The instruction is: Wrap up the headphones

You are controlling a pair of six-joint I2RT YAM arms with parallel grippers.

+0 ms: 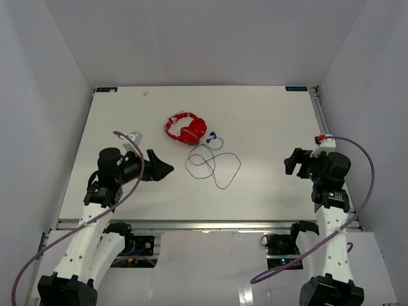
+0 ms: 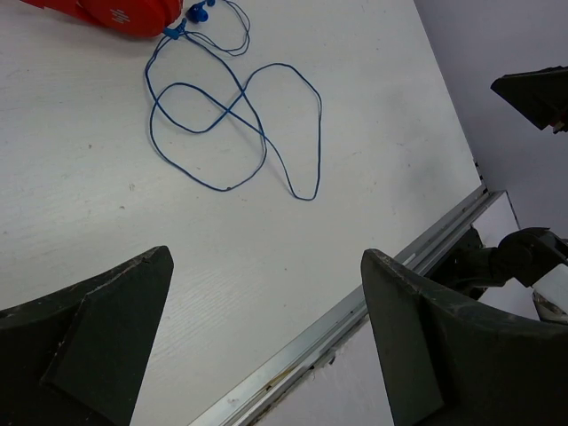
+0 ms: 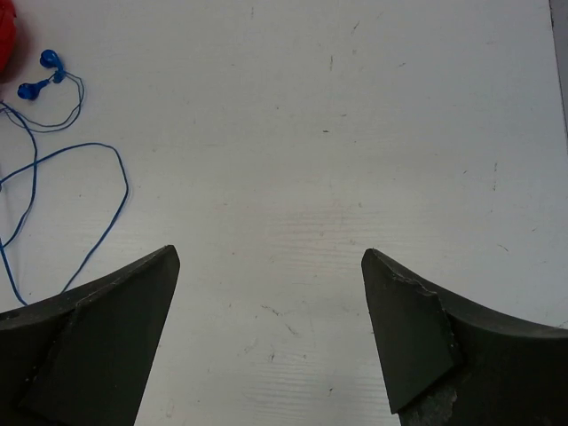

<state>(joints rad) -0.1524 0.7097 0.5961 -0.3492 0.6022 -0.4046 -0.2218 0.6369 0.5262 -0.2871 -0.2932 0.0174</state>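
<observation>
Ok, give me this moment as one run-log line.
wrap: not started | headphones: lying on table, ungripped | cord: loose loops, unwrapped | left gripper: open, empty | right gripper: open, empty

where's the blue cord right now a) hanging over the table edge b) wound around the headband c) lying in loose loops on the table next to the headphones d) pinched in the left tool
C: the blue cord sprawls in loose loops on the table beside the headphones, while the left tool and right tool are open and empty.
</observation>
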